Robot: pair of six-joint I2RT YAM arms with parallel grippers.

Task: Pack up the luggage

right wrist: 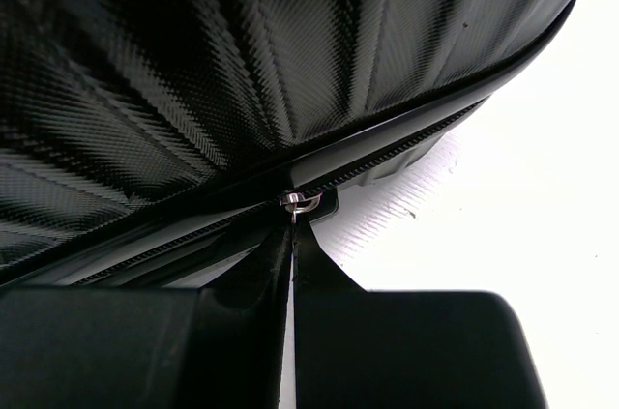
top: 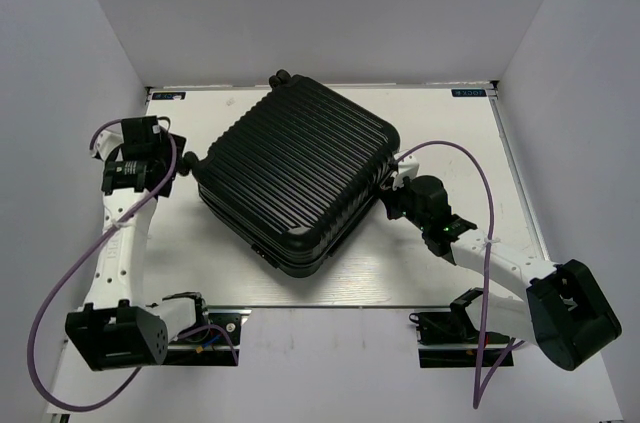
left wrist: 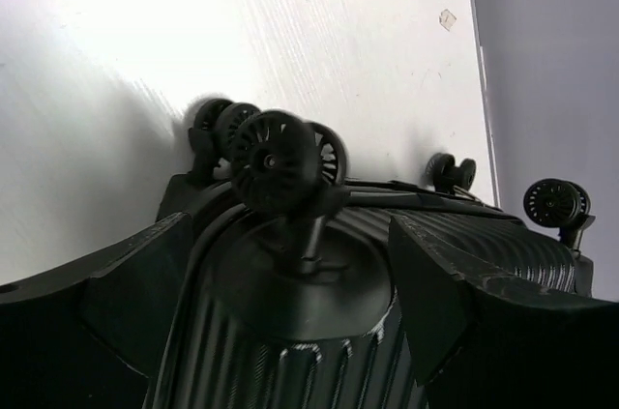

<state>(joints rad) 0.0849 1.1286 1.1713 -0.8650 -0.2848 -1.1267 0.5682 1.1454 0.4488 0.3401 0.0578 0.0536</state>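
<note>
The luggage [top: 295,178] is a black ribbed hard-shell suitcase lying closed and turned at an angle on the white table [top: 470,143]. My left gripper [top: 186,165] is at its left corner, jaws open and spread to either side of the corner shell [left wrist: 309,332], just below a black wheel [left wrist: 274,160]. My right gripper [top: 388,189] is at the right edge of the case. In the right wrist view its fingers [right wrist: 261,283] are pressed together on a small silver zipper pull [right wrist: 298,202] on the zipper track under the shell [right wrist: 242,61].
White walls enclose the table on the left, back and right. More suitcase wheels [left wrist: 554,203] stick out toward the far wall. Purple cables [top: 470,158] loop from each arm. The arm bases [top: 120,335] sit at the near edge.
</note>
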